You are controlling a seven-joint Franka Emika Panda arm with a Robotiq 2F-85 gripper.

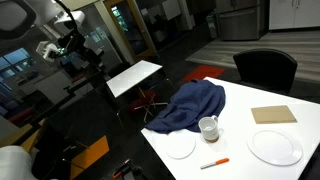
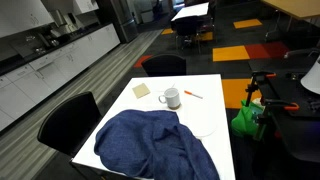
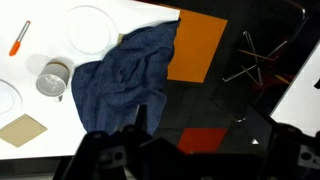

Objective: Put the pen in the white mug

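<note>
The orange-red pen (image 1: 214, 162) lies flat on the white table (image 1: 235, 165), near its front edge and between two plates. It also shows in the other exterior view (image 2: 193, 93) and at the top left of the wrist view (image 3: 18, 40). The white mug (image 1: 208, 127) stands upright by the blue cloth, a short way from the pen. It is seen in both exterior views (image 2: 170, 98) and the wrist view (image 3: 53, 78). My gripper (image 3: 198, 150) is open and empty. It hangs high over the dark floor, well off the table (image 1: 48, 48).
A crumpled blue cloth (image 3: 125, 75) covers part of the table. Two flat white plates (image 1: 274, 147) (image 1: 180, 146) and a brown square (image 1: 273, 115) lie on it. Black chairs (image 1: 265, 68) stand around it. There are orange floor tiles (image 3: 197, 45).
</note>
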